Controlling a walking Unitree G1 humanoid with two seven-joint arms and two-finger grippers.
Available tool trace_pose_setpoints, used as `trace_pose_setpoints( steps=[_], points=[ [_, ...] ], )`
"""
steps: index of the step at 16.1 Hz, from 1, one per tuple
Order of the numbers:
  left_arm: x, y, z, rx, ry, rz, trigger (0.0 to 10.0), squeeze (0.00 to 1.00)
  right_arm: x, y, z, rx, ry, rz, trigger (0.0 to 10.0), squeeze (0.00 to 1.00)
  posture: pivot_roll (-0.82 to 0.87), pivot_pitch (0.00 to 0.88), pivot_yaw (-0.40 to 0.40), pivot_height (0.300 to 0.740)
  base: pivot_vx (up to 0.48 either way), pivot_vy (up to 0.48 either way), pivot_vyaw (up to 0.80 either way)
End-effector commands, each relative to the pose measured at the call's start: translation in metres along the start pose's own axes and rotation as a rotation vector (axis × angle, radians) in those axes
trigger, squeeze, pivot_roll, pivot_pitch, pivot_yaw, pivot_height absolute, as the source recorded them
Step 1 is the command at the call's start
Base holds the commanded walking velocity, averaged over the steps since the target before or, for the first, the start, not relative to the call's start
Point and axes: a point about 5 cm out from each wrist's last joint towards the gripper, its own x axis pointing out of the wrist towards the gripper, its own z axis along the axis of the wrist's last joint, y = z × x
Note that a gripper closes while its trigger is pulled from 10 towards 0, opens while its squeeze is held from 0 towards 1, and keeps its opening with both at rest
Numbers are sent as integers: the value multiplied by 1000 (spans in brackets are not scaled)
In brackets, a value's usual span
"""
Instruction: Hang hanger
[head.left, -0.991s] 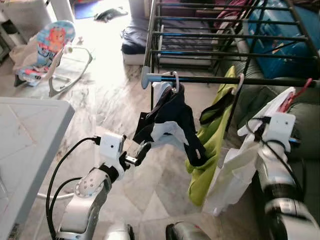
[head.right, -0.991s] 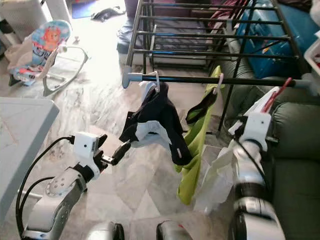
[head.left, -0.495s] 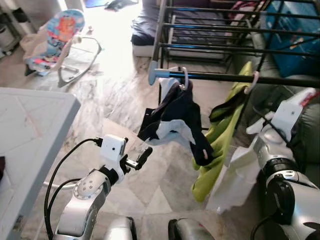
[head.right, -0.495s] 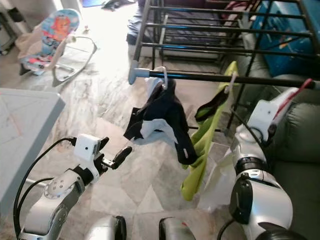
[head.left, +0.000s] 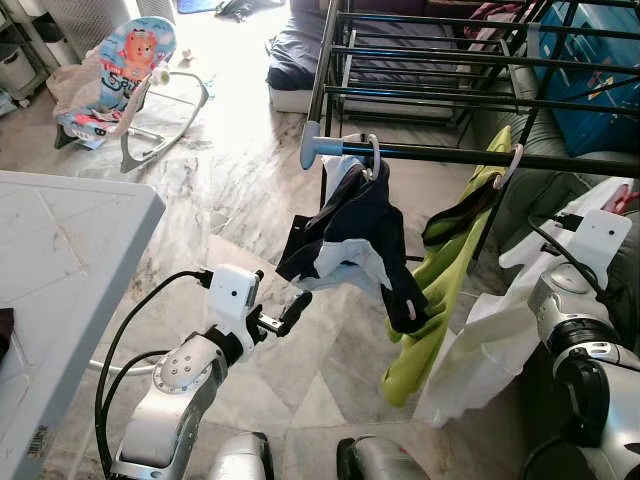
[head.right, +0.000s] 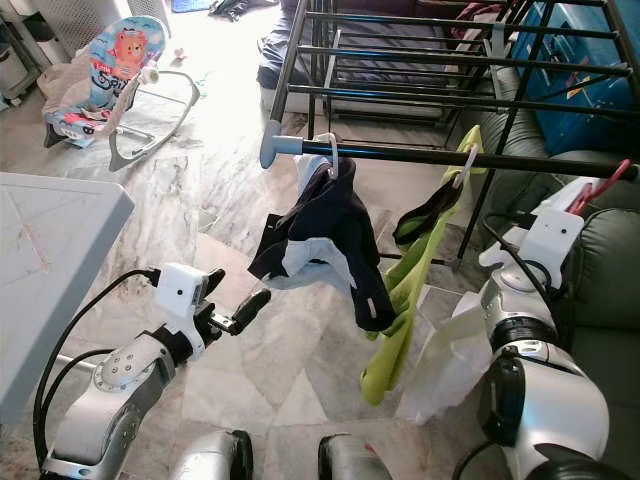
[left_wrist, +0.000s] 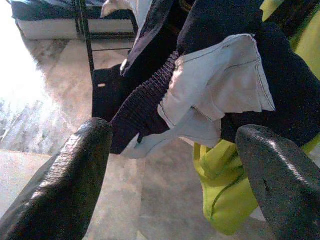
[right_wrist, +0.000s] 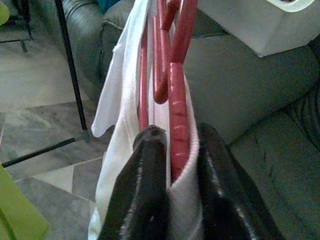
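My right gripper (right_wrist: 177, 167) is shut on one arm of a red hanger (right_wrist: 176, 95) that carries a white garment (head.left: 488, 340). It is at the right, in front of the sofa, and the hanger's hook (head.right: 598, 188) is just below the black rail (head.left: 450, 153) of the drying rack. A dark navy and white garment (head.left: 355, 230) and a lime green one (head.left: 437, 295) hang from that rail on their own hangers. My left gripper (head.left: 292, 311) is open, low and left of the navy garment, holding nothing; its fingers (left_wrist: 60, 185) stand wide apart.
A white table (head.left: 60, 250) fills the left side. A baby bouncer (head.left: 125, 70) stands at the far left on the marble floor. The rack's upper bars (head.left: 450, 75) stretch back over a dark mattress (head.left: 295, 60). A grey-green sofa (head.right: 600, 270) is at the right.
The head view has shifted. My right gripper with the red hanger sits further right and a little lower against the rail. The left arm keeps much the same pose, still open.
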Motion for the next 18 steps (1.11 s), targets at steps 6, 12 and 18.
trace_pose_setpoints(
  steps=[6, 12, 18],
  points=[
    [15, -7, -2, 4, -17, -26, 10000, 0, -6, -1, -5, -84, -140, 83, 0, 0, -67, 55, 4, 740, 0, 0, 0],
    [21, -11, -6, -15, -37, -2, 10000, 0, -52, -10, 28, -124, -563, 270, 0, 0, -97, 28, -17, 740, 0, 0, 0],
    [18, -7, -4, -9, -54, 12, 10000, 0, -107, -33, -51, -190, -373, 329, 10000, 0, -104, 34, -3, 740, 0, 0, 0]
  ],
)
